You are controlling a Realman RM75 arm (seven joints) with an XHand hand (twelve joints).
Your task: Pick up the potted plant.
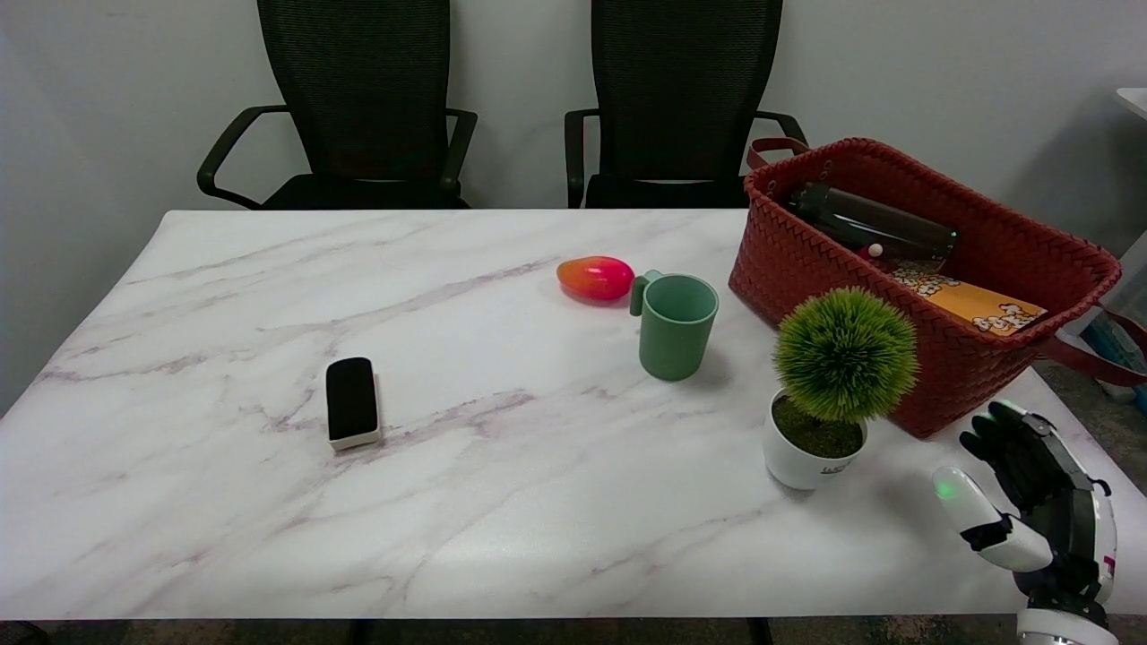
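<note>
I am in the approach step; nothing is lifted yet. Going from the left: a black eraser [351,401] lies toward the worktop's [224,511] left half, a red-orange mango [595,277] and a green mug [676,325] sit near the middle toward the far edge, and neither is in my way. The plant [829,385] stands upright in its white pot toward the right side of the worktop, nearer the near edge than the far one, just in front of the red basket [941,358]; whether pot and basket touch I cannot tell. Its long axis runs straight up, pot below, round green ball on top, with no lean that I can see.

My robot hand [1030,502] hovers near the near-right corner, fingers spread and holding nothing, palm turned toward the pot and clearly apart from it.

Next, I judge, I should move left at pot height, below the foliage, and wrap thumb and fingers around the pot's wall. The basket behind leaves little room, so the far-side fingers need care.
</note>
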